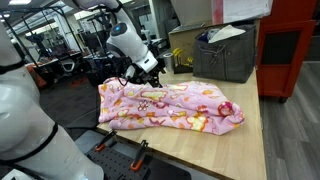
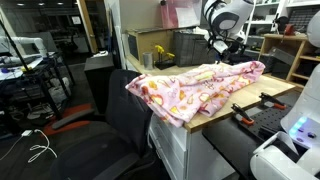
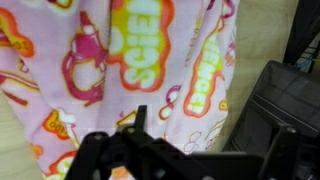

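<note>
In an exterior view, the pink printed blanket [image 1: 170, 108] lies spread across the desk [image 1: 252, 135], with a grey bin [image 1: 225, 55] at the far edge. The arm bends downward and its end effector [image 1: 150, 68] is close over the blanket's rear part. In an exterior view, the blanket [image 2: 200, 85] drapes over a desk corner. In the wrist view, white letters on the blanket [image 3: 130, 50] read "SCIE". I cannot tell whether the end effector is clenched or released.

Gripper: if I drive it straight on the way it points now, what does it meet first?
Most likely the pink printed blanket, which fills the wrist view ahead of the gripper, with the wooden table beneath. The remaining gap is unclear.
</note>
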